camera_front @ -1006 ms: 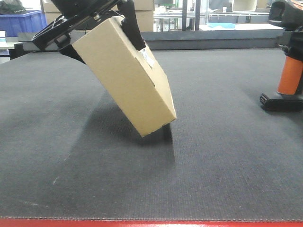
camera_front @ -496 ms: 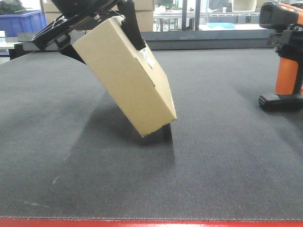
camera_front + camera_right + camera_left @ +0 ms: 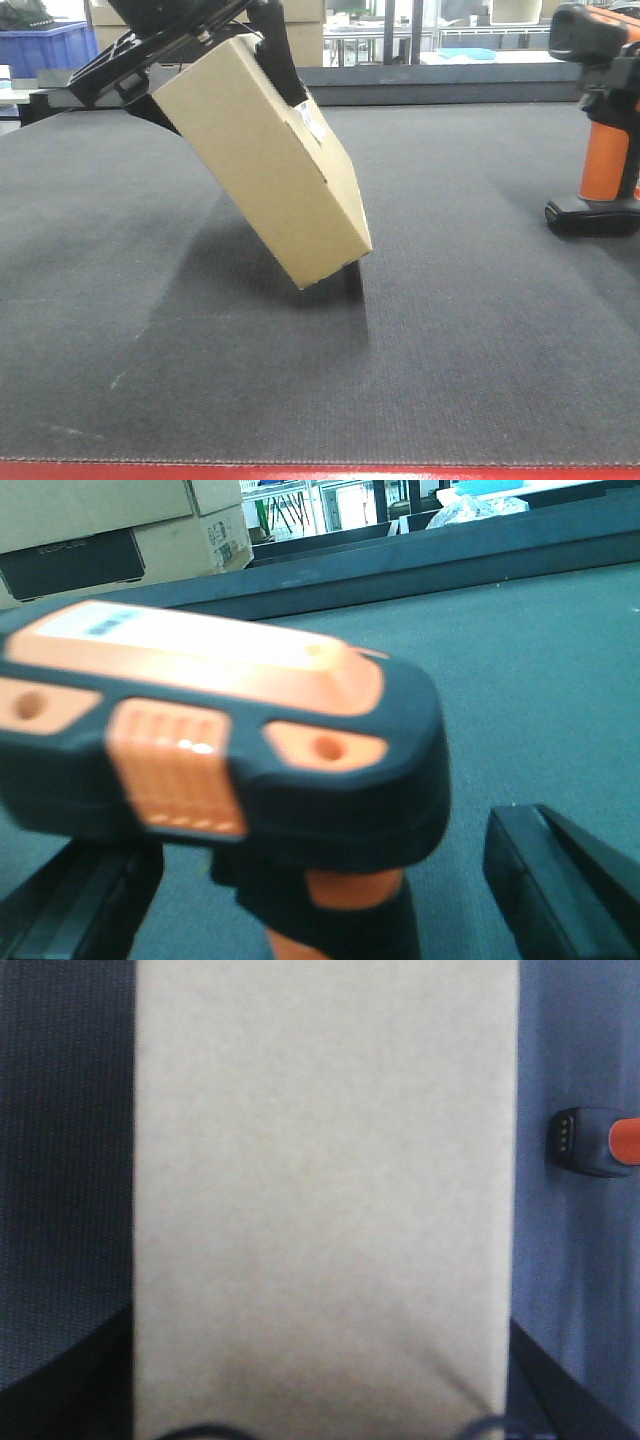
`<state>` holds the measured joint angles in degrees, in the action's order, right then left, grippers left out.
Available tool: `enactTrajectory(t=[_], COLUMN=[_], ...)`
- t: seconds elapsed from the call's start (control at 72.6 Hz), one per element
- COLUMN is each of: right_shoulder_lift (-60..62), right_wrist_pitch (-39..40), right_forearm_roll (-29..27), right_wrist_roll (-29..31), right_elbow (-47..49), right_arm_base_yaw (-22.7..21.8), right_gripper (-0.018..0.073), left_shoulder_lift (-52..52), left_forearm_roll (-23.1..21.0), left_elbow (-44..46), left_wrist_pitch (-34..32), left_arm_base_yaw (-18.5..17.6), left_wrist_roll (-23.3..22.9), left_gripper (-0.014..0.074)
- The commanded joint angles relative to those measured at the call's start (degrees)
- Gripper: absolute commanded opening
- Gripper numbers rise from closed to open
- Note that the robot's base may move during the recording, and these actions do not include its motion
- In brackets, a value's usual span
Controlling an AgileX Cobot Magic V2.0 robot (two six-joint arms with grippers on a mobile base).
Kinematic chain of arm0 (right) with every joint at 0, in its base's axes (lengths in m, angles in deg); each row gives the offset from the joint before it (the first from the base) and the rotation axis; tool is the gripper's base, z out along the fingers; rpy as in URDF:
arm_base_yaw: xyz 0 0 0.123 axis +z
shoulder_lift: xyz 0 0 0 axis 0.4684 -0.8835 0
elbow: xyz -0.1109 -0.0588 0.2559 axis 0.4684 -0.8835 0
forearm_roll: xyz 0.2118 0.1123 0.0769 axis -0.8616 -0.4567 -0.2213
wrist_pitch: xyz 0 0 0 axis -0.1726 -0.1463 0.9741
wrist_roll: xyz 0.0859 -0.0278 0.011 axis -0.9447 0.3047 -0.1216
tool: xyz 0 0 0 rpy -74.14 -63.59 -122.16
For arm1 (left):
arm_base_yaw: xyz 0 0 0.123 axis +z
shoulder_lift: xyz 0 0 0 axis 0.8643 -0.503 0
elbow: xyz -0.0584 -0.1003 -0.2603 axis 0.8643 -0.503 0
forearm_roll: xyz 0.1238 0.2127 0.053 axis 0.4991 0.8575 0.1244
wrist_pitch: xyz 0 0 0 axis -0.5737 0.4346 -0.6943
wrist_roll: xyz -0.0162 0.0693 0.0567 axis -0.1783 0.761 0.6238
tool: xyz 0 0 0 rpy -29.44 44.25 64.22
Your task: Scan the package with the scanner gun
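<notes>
My left claw (image 3: 205,55) clamps the package (image 3: 265,170), tilted corner-down over the mat (image 3: 450,330). My right claw (image 3: 320,900) is spread astride the scanner gun (image 3: 220,740), not gripping it.

A wide counter (image 3: 450,350) covered in dark grey matting, red along its front edge. Behind it: a blue crate (image 3: 50,45), stacked cardboard cartons (image 3: 100,520), metal-framed tables (image 3: 400,40), and bright daylight.

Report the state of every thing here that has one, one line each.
package, tilted, held up by its top end
scanner gun, upright, foot down on the mat
left gripper, shut on the package
right gripper, fingers either side of the scanner gun, grip unclear
</notes>
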<state>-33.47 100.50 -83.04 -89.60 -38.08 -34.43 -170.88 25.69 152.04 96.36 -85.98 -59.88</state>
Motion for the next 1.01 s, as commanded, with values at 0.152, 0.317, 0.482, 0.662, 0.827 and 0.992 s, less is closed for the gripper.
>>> enactTrajectory(t=[0.152,0.317,0.482,0.662,0.827,0.992], right_shoulder_lift=[6.3,11.1,15.9,22.1,29.9,38.7], right_wrist_pitch=[-0.9,-3.7,-6.7,-14.9,-23.3,-33.9], right_forearm_roll=[3.6,5.1,6.2,7.2,7.2,7.2], right_wrist_roll=[-0.1,-0.1,-0.1,-0.1,-0.1,-0.1], right_elbow=[-3.9,-6.7,-8.3,-8.3,-8.3,-8.3], right_arm_base_yaw=[-0.1,-0.1,-0.1,-0.1,-0.1,-0.1], right_gripper=[0.056,0.056,0.0527,0.0276,-0.0074,-0.0167], left_shoulder_lift=[0.6,2.7,5.2,6.8,8.5,9.4], left_forearm_roll=[0.0,-0.1,0.4,6.4,12.8,16.4], left_elbow=[0.4,0.4,0.4,0.4,0.4,0.4], left_wrist_pitch=[-0.3,2.0,5.2,11.0,14.6,14.9], left_arm_base_yaw=[1.5,5.4,11.4,18.1,23.7,29.4], left_wrist_roll=[3.6,5.2,12.5,18.4,23.6,29.9], left_gripper=[-0.0111,-0.0111,-0.0111,-0.0111,-0.0111,-0.0111])
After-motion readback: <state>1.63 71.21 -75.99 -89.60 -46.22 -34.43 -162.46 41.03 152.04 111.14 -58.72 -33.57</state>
